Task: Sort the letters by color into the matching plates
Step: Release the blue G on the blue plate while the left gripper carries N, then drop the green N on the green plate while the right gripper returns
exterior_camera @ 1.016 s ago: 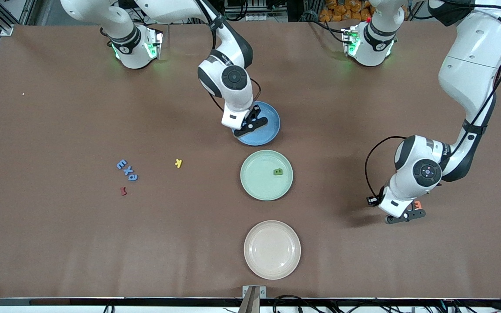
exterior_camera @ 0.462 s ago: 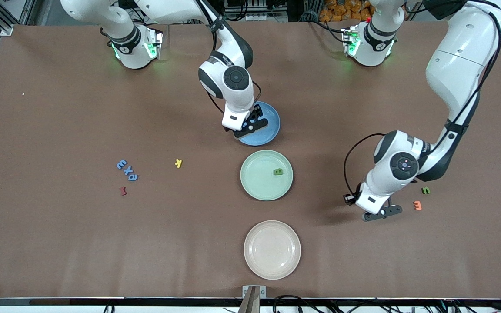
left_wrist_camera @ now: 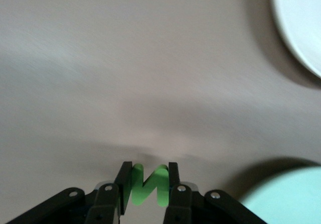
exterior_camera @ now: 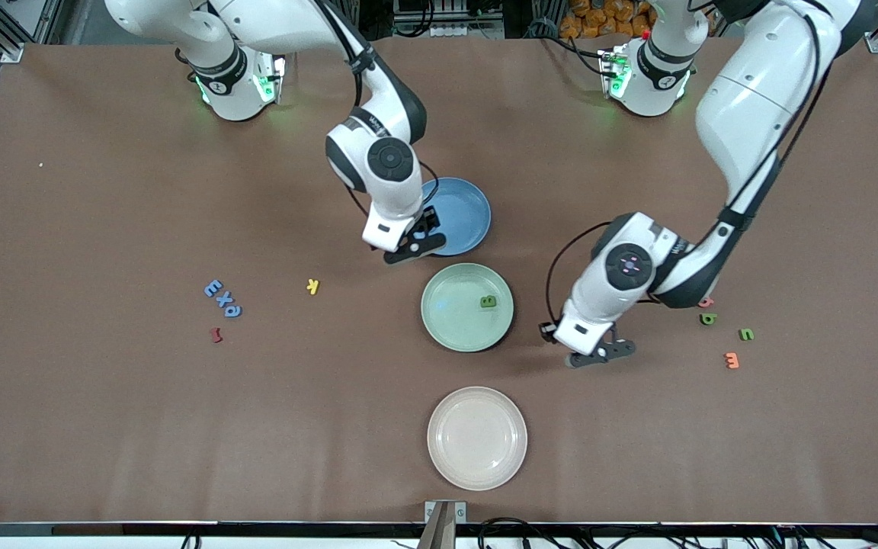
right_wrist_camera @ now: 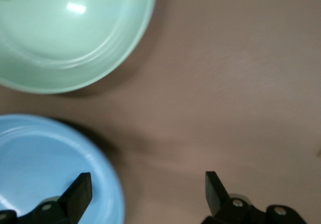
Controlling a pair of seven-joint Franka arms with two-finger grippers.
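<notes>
- I am seeing the left gripper (exterior_camera: 599, 354) hanging over bare table between the mint green plate (exterior_camera: 454, 324) and the loose letters at the left arm's end, its fingers (left_wrist_camera: 173, 176) clenched on a green letter (left_wrist_camera: 148, 185) standing upright between them.
- The right gripper (exterior_camera: 412, 248) is hanging over the edge of the blue plate (exterior_camera: 462, 217) on the side toward the right arm's end; its fingers (right_wrist_camera: 80, 194) are spread wide and released, with nothing between them.
- The blue, mint green and cream-pink plate (exterior_camera: 477, 437) are lying in a line down the middle of the table, blue farthest from the front camera, cream-pink nearest. The blue and green rims are sitting just beside each other; the cream-pink plate is lying apart with open table all around.
- One green letter on the plate (exterior_camera: 488, 302) is lying inside the mint green plate, toward the left arm's end.
- Near the left arm's end, a second green letter (exterior_camera: 708, 319), a third green letter (exterior_camera: 746, 334) and an orange letter (exterior_camera: 732, 360) are lying on bare table; a pink letter (exterior_camera: 706, 303) is showing partly under the arm.
- Toward the right arm's end, three blue letters (exterior_camera: 222, 298) are lying in a close row, a dark red letter (exterior_camera: 216, 335) just nearer the front camera, and a yellow letter (exterior_camera: 313, 287) apart, between them and the plates.
- Wide open table is lying toward both arms' ends.
</notes>
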